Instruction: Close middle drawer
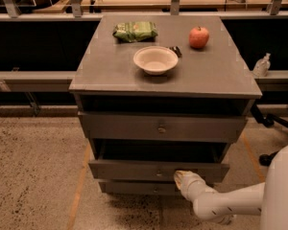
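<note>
The grey cabinet [110,75] has three drawers. The middle drawer [125,170] stands partly pulled out, with a dark gap above its flat front and a small knob [159,173] at its centre. My gripper [183,179] is at the lower right of that drawer front, just right of the knob and against the front. My white arm [230,205] reaches in from the bottom right. The top drawer [134,127] sits further back, with a dark gap above it too. The bottom drawer [134,189] shows as a thin strip below.
On the cabinet top lie a white bowl [155,60], a red apple [198,37], a green bag [135,31] and a small dark object [175,51]. A railing and counter run behind. A sanitiser bottle [262,65] stands at the right. Speckled floor lies to the left.
</note>
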